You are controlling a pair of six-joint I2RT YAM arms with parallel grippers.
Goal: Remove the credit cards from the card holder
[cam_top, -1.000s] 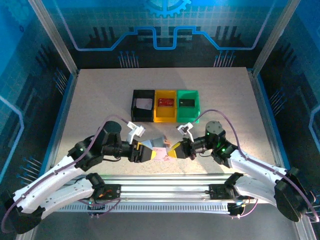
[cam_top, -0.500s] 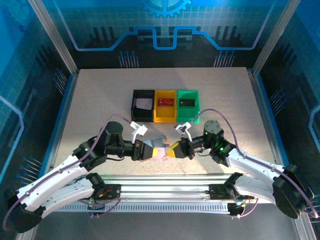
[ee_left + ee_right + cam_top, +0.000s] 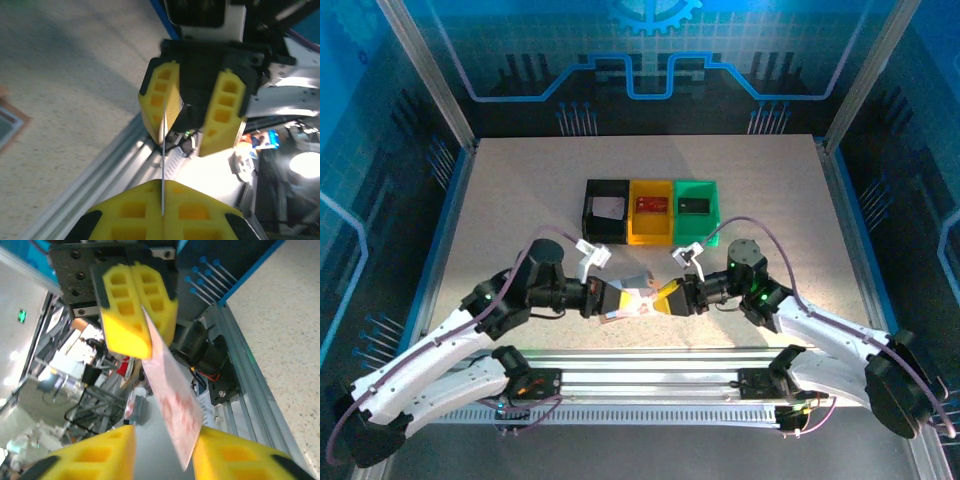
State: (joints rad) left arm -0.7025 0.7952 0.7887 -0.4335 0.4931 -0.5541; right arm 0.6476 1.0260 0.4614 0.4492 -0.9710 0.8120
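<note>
A pale pinkish credit card with red marks hangs in the air between the two grippers. My left gripper is shut on one end of it; from the left wrist the card appears edge-on as a thin line. My right gripper stands open around the card's other end, which leans near its right finger. From above, the left gripper and right gripper face each other near the table's front edge. The card holder lies open on the table just behind them, its corner visible beside the left gripper.
Three bins stand in a row at mid-table: black with a whitish card, yellow with a red card, green with a black card. The aluminium front rail runs just below the grippers.
The left gripper has closed on the card while the right gripper has opened and let go of it. Both grippers have stayed almost in place.
</note>
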